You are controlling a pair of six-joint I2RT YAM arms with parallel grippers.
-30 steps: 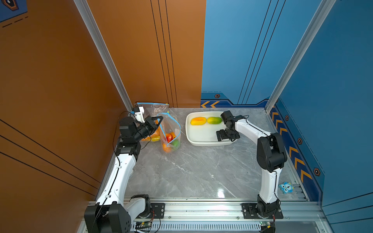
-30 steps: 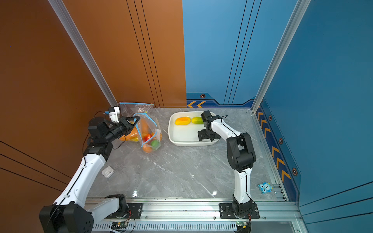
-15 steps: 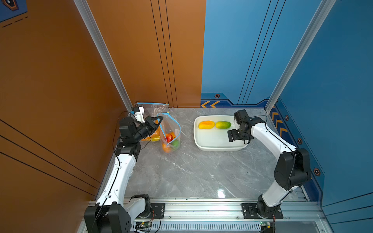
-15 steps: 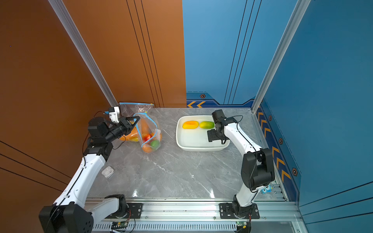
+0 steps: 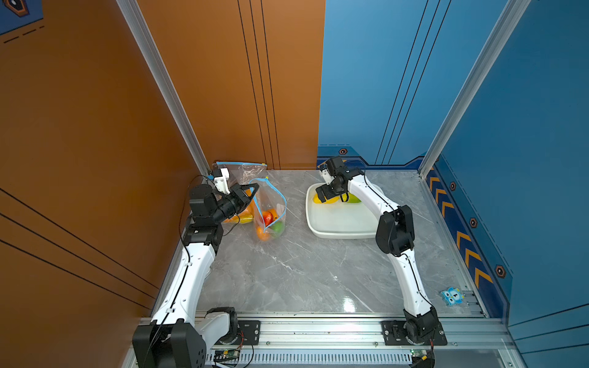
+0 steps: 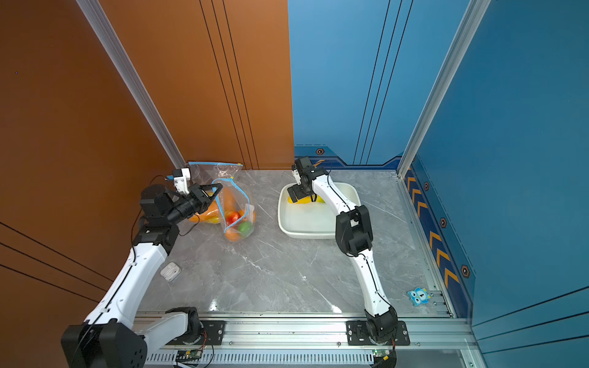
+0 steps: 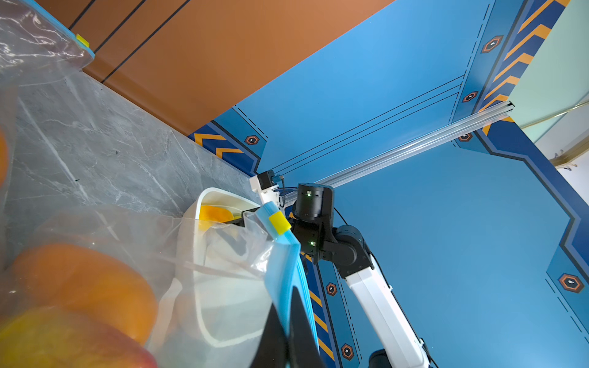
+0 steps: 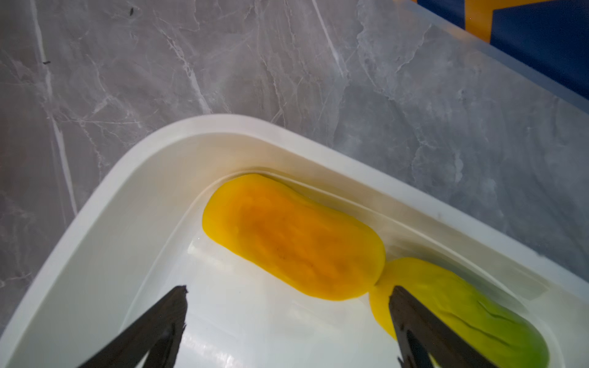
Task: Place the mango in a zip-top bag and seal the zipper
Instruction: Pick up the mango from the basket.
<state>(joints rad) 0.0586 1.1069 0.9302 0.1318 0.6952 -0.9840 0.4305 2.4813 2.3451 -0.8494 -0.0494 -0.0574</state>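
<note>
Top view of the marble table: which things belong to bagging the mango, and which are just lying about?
In the job:
orange mango, green-yellow mango, white tray, open zip-top bag pinched by the left gripper, right gripper open over the tray.

Lying about:
second bag by the back wall, blue owl figure, small white object.

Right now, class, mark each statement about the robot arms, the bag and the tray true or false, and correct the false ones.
1. The left jaws are shut on the blue zipper edge of the bag. True.
2. The right jaws grip a mango. False: they stand open over the tray, holding nothing.
3. An orange mango and a green mango lie in the white tray. True.
4. The held bag is empty. False: fruit lies inside.
5. The held bag is zipped shut. False: its mouth gapes open.
</note>
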